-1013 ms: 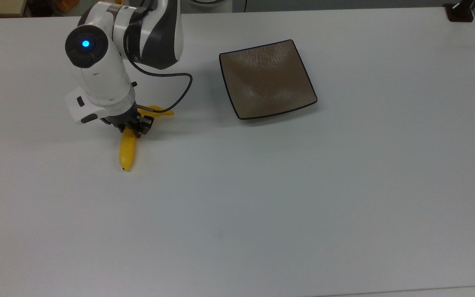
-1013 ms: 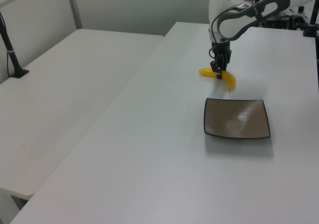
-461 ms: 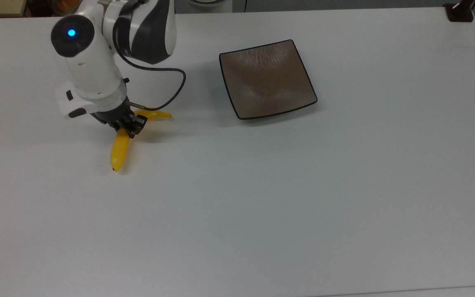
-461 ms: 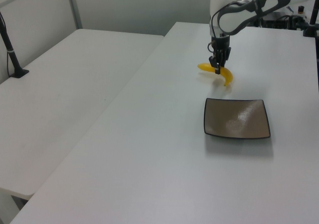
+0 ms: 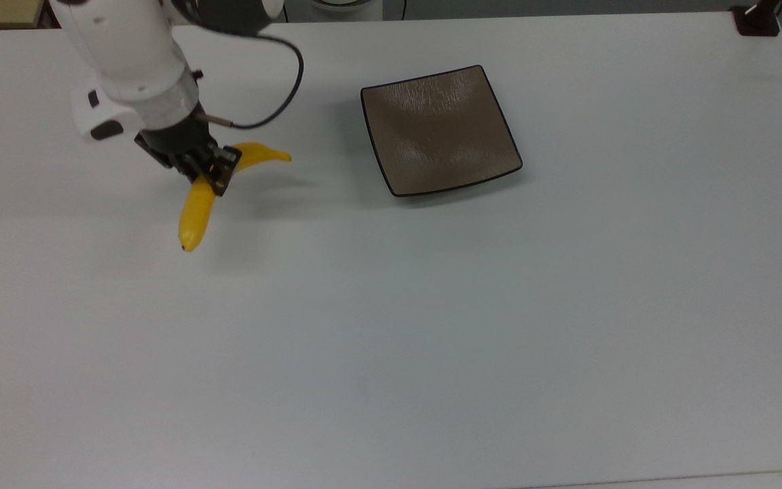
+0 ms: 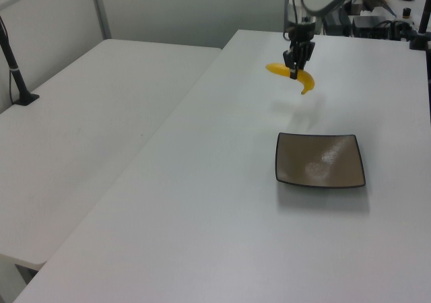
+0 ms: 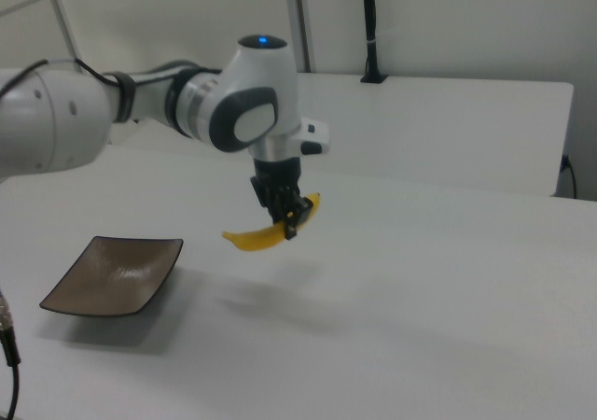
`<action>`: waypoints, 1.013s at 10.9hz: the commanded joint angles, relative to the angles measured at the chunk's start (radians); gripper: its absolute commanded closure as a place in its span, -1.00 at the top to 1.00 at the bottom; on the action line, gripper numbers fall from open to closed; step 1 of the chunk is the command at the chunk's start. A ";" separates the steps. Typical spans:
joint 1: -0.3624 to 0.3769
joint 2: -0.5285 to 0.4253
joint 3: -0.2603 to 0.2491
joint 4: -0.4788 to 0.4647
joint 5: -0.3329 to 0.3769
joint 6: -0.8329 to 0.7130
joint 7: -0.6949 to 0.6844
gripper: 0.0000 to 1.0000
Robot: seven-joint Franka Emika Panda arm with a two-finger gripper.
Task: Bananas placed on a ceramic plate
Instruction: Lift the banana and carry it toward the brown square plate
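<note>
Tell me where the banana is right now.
The banana hangs in the claw above the table, toward the top view's left, well apart from the plate on the top view's right.

I see the gripper (image 5: pixel 213 170) clamped on the banana (image 5: pixel 195 210) at mid-length, holding it above the table (image 5: pixel 432 339), clear of the surface in the right view. In the top view, banana sits well to the left of the ceramic plate (image 5: pixel 440 129). In the right view, the plate (image 7: pixel 114 275) lies flat on the table, lower left of the banana (image 7: pixel 256 240).
</note>
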State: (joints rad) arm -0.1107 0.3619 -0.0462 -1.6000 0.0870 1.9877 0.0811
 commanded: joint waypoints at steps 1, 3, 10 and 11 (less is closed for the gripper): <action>0.015 -0.134 0.000 -0.026 0.078 -0.174 -0.038 -0.94; 0.051 -0.193 0.000 -0.029 0.102 -0.284 -0.043 -0.94; 0.192 -0.296 0.000 -0.142 0.183 -0.422 0.040 -0.93; 0.210 -0.297 0.000 -0.173 0.183 -0.421 0.060 -0.90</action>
State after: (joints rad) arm 0.0560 0.1064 -0.0383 -1.6783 0.2521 1.5646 0.0888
